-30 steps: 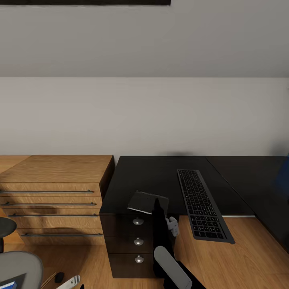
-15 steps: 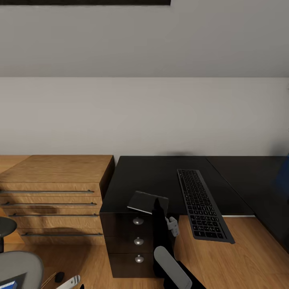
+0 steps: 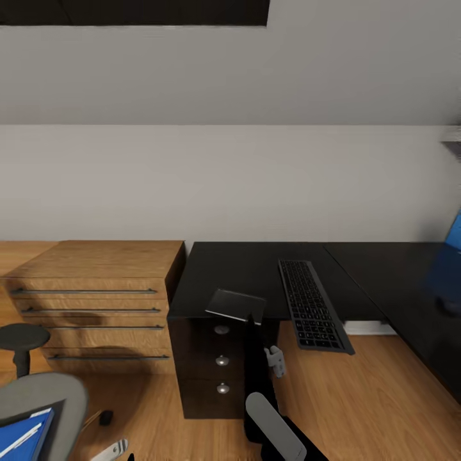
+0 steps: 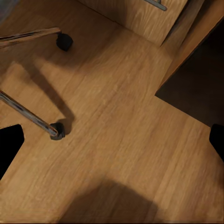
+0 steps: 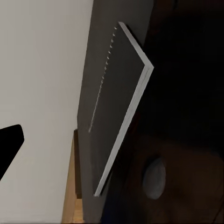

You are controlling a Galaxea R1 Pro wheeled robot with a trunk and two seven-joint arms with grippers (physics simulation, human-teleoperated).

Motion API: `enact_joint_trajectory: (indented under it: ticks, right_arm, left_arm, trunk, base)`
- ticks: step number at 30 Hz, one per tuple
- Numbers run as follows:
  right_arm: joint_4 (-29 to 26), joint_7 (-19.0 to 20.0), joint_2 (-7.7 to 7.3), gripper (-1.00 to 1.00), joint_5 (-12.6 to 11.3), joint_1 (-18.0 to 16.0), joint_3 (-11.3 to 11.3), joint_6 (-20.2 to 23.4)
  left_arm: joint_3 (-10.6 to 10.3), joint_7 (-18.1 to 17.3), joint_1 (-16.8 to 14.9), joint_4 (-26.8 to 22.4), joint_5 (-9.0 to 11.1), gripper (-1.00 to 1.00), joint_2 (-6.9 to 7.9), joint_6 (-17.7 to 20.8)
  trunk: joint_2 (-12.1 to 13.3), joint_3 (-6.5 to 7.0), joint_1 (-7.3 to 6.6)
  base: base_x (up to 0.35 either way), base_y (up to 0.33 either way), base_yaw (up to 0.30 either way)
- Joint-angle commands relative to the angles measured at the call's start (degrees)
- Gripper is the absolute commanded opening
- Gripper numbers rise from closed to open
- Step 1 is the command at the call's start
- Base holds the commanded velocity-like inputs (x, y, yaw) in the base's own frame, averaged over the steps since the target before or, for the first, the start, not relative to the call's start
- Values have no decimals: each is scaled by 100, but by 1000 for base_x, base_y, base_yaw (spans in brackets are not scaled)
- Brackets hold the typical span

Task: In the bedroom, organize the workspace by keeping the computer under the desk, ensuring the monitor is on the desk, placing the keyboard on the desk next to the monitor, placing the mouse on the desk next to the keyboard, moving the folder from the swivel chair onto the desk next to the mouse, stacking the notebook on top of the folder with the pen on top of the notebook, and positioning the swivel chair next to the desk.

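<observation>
The black-topped desk [image 3: 256, 269] stands against the grey wall. The keyboard [image 3: 310, 304] lies on it, its near end past the front edge. The dark notebook [image 3: 235, 305] sits at the desk's front edge above the drawer unit [image 3: 221, 365]; its pale edge [image 5: 126, 126] runs across the right wrist view. My right gripper [image 3: 253, 320] is just in front of the notebook and open, one fingertip [image 5: 9, 144] far out to the side. The swivel chair [image 3: 38, 397] holds the blue folder [image 3: 22, 435] with the white pen [image 3: 20, 438] on it. My left gripper [image 4: 112, 140] hangs open over the wood floor.
A low light-wood cabinet [image 3: 96, 301] stands left of the desk. The chair's chrome legs and castors [image 4: 57, 130] lie on the floor under my left gripper. A blue panel [image 3: 453, 230] shows at the far right, and a dark skylight [image 3: 134, 11] at the top.
The whole picture has shifted: the camera moved, so the desk looks farther off and the chair seat with folder and pen has come into view. My right arm keeps its place by the notebook.
</observation>
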Motion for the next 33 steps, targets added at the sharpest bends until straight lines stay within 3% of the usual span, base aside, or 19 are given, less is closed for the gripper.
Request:
enact_joint_trajectory:
  ticks: [1,12,22,23,24,29,33]
  right_arm:
    - [-5,-37,-2,100,6,-7,13,-28]
    - [55,-23,-17,100,7,-8,19,-28]
    - [939,-4,3,100,83,-8,114,-8]
    - [1107,-5,-4,100,150,-8,200,-4]
    - [1935,-9,-13,100,466,-10,624,-23]
    - [3140,-11,-10,100,830,-10,870,-45]
    - [4176,-17,-10,100,1135,-12,921,-53]
  left_arm:
    - [-14,43,0,-14,35,100,7,15]
    - [-10,43,0,-13,30,100,8,15]
    - [-6,39,0,-11,30,100,8,15]
    - [-6,37,0,-13,28,100,8,15]
    - [-6,39,0,-14,27,100,8,15]
    - [-13,44,0,-15,26,100,3,15]
    - [-25,64,0,-9,31,100,-15,15]
  trunk:
    - [-3,-4,-3]
    - [-3,-4,-3]
    - [37,13,-25]
    - [77,31,-47]
    - [117,49,-69]
    - [318,139,-179]
    - [478,211,-267]
  base:
    - [-270,0,0]
    - [-279,-4,0]
    - [-187,-51,0]
    - [-33,-11,0]
    - [-9,-3,0]
    - [-4,-1,0]
    - [0,0,0]
